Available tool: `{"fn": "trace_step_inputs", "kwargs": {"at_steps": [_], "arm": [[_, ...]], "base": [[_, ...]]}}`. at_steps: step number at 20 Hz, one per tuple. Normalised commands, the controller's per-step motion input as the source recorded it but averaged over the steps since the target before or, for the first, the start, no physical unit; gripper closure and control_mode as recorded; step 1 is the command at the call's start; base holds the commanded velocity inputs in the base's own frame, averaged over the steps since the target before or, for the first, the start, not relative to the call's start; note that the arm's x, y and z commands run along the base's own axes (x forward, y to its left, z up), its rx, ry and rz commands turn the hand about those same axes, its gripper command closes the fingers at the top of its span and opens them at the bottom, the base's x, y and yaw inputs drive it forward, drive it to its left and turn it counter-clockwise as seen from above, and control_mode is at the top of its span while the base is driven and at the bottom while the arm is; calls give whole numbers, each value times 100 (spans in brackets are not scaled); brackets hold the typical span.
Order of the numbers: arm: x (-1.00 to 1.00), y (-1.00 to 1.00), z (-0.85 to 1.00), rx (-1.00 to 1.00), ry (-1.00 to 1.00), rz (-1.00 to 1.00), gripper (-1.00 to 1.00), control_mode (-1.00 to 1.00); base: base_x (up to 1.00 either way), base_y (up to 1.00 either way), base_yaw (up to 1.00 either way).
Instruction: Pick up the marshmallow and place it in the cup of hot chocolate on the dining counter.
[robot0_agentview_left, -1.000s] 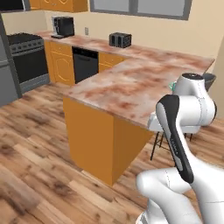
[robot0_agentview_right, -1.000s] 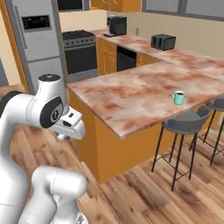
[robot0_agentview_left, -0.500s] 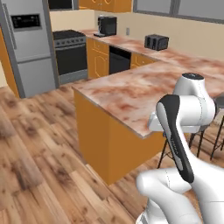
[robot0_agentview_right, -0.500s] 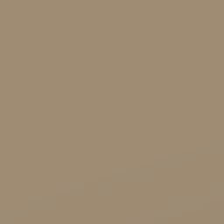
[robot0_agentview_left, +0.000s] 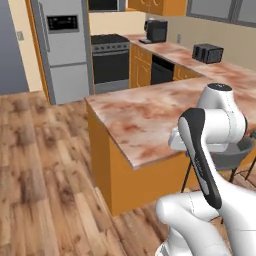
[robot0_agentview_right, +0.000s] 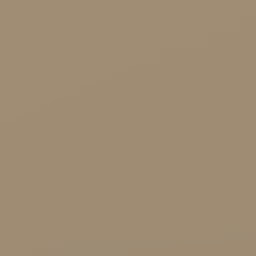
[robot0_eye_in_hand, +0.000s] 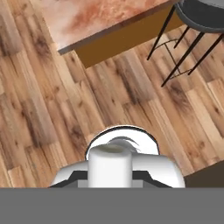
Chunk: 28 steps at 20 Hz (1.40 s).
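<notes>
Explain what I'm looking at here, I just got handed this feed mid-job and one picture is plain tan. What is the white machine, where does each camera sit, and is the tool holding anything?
The white machine is a robot arm on a base that can drive. The left base view comes from a camera behind the arm, looking forward over it. It shows the dining counter with its reddish marbled top and orange base; the part in view looks bare, with neither cup nor marshmallow visible on it. Behind it stand a fridge, a stove and a toaster. A dark stool sits partly behind the arm.

The right base view is a flat tan field, and I cannot tell what it faces.

The hand view looks down at the wooden floor, a counter corner and the stool's legs. The tool's fingers are visible at the bottom, holding a white object, likely the marshmallow.
</notes>
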Motion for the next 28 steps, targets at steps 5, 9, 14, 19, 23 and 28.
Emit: {"fn": "trace_step_inputs", "kwargs": {"at_steps": [5, 9, 14, 19, 23, 28], "arm": [[0, 0, 0, 0, 0, 0, 100, 100], [0, 0, 0, 0, 0, 0, 100, 100], [0, 0, 0, 0, 0, 0, 100, 100], [0, 0, 0, 0, 0, 0, 100, 100], [0, 0, 0, 0, 0, 0, 100, 100], [39, 1, -17, 0, 2, 0, 100, -100]], "base": [[0, -100, 33], [-6, -100, 25], [8, -99, 19], [50, -58, 11], [11, -28, 3], [0, 0, 0]]}}
